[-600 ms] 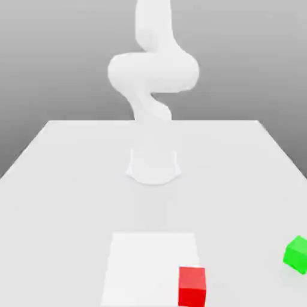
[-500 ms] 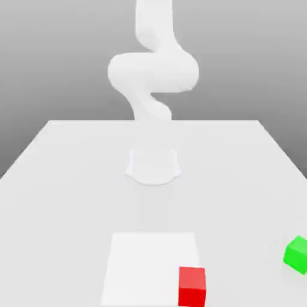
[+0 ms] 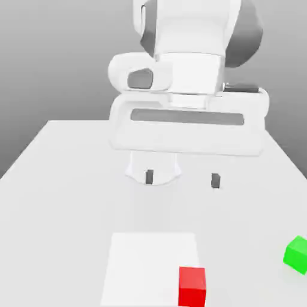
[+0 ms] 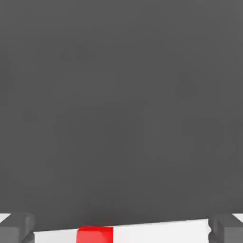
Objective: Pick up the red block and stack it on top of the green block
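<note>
Above the surface [image 3: 78,204], your claw [image 3: 182,178] hangs released; the red block [image 3: 192,286] sits at the white square's [image 3: 150,264] corner, probably light, rigid and smooth, so grip opposite side faces squarely, low down.

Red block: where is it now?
In the exterior view, the red block sits right of center near the front, at the white square's front-right corner.

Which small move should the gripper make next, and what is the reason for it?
Probably bring the open gripper toward the red block and down, keeping it open. The fingertips stand wide apart with nothing between them, above the table, while the red block rests at the white square's corner, not yet grasped.
</note>
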`<action>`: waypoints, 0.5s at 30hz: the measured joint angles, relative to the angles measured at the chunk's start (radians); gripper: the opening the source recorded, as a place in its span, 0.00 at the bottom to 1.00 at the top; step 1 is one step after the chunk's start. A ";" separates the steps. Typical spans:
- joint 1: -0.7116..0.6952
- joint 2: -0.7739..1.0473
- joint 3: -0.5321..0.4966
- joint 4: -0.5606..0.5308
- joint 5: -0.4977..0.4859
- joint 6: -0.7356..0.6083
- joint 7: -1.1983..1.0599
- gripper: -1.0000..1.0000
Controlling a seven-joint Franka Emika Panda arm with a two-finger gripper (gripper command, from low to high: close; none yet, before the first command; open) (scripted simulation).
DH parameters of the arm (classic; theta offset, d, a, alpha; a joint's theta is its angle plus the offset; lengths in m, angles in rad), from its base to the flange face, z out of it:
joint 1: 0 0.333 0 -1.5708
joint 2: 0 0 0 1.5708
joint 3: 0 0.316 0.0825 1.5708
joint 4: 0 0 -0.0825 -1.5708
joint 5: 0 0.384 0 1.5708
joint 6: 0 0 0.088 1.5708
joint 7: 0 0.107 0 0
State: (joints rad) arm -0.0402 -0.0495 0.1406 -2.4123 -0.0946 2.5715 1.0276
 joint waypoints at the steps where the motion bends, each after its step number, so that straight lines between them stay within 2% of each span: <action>1: 0.004 0.036 0.002 -0.006 -0.002 0.013 0.009 0.50; 7: 0.022 0.249 0.013 -0.037 0.011 0.097 0.045 0.50; 12: 0.056 0.430 -0.026 -0.017 -0.034 0.235 0.085 0.50; 13: 0.061 0.448 -0.032 -0.014 -0.039 0.250 0.089 0.00; 15: 0.061 0.448 -0.032 -0.014 -0.039 0.250 0.089 0.00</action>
State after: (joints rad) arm 0.0207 0.3989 0.1088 -2.4264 -0.1339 2.8212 1.1165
